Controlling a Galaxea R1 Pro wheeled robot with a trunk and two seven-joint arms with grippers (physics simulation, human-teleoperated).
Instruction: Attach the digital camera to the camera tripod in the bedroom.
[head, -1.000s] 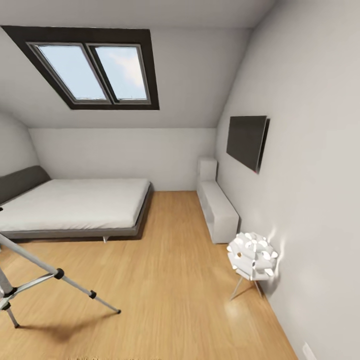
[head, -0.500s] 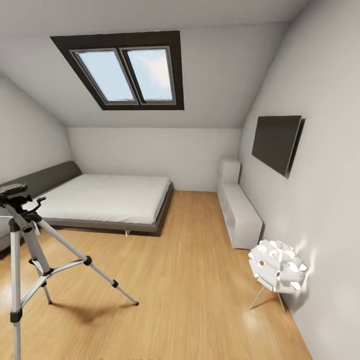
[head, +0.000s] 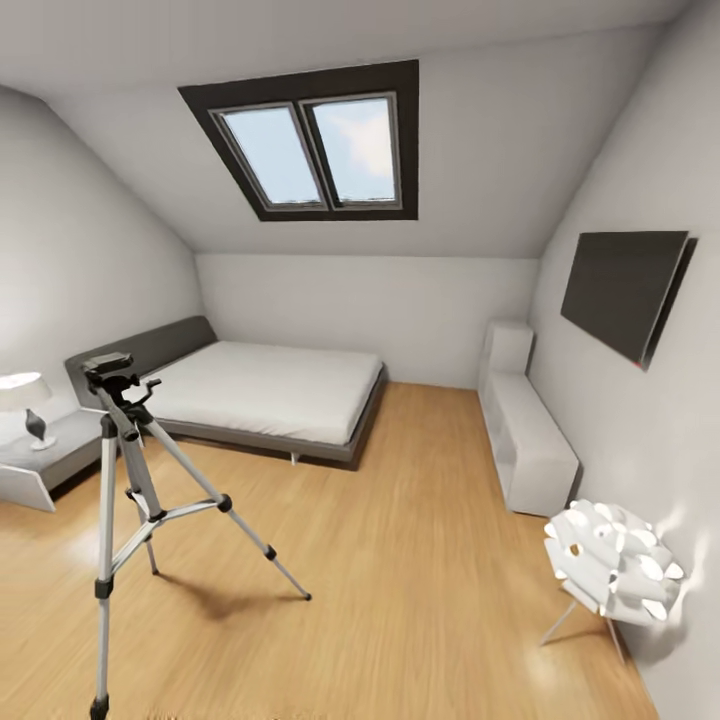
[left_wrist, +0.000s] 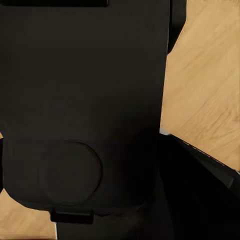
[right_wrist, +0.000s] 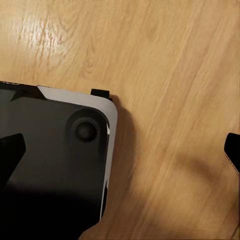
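The camera tripod (head: 126, 470) stands on the light wood floor at the left of the head view. Its silver legs are spread and its black pan head (head: 110, 368) carries nothing. The digital camera is between my left gripper's fingers. In the right wrist view, my right gripper (right_wrist: 120, 155) hangs over the floor with one dark fingertip (right_wrist: 233, 150) at the frame's edge, its jaws wide apart and empty. The digital camera's large black body (left_wrist: 80, 110) sits close against the left wrist camera.
A low grey bed (head: 265, 390) lies beyond the tripod, with a nightstand (head: 45, 465) and table lamp (head: 25, 395) at far left. A white low cabinet (head: 535, 450), wall screen (head: 625, 290) and white floor lamp (head: 610, 560) line the right wall. My black base (right_wrist: 50, 165) shows below.
The head view has swung left: the whole room has slid to the right in the picture. The tripod now shows in full, and the nightstand with its lamp has come into view.
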